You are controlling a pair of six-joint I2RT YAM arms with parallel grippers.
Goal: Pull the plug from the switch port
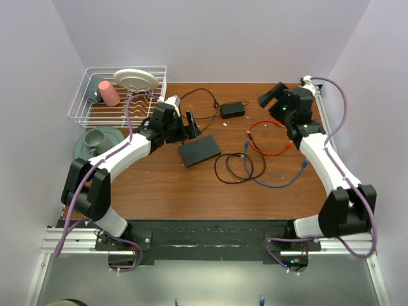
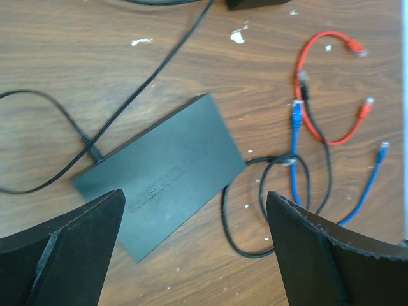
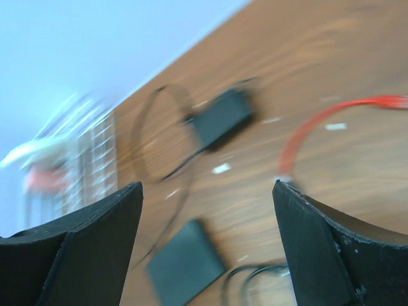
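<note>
The switch (image 1: 199, 150) is a flat matte-black box lying at an angle in the middle of the table. It also shows in the left wrist view (image 2: 162, 172) and, blurred, in the right wrist view (image 3: 185, 261). A black looped cable (image 1: 233, 167) runs into its right edge, where the plug (image 2: 250, 161) sits. A thin black cord (image 2: 86, 143) enters its other end. My left gripper (image 1: 190, 122) is open and empty, hovering just above the switch's far left side (image 2: 194, 199). My right gripper (image 1: 269, 97) is open and empty, raised at the far right (image 3: 208, 188).
A chunky power brick (image 1: 233, 109) lies behind the switch. A red cable (image 1: 271, 140) and a blue cable (image 1: 280, 178) lie to its right. A wire dish rack (image 1: 95, 118) with a pink cup and a white plate stands far left, with a green plate and mug (image 1: 95, 141) in front of it.
</note>
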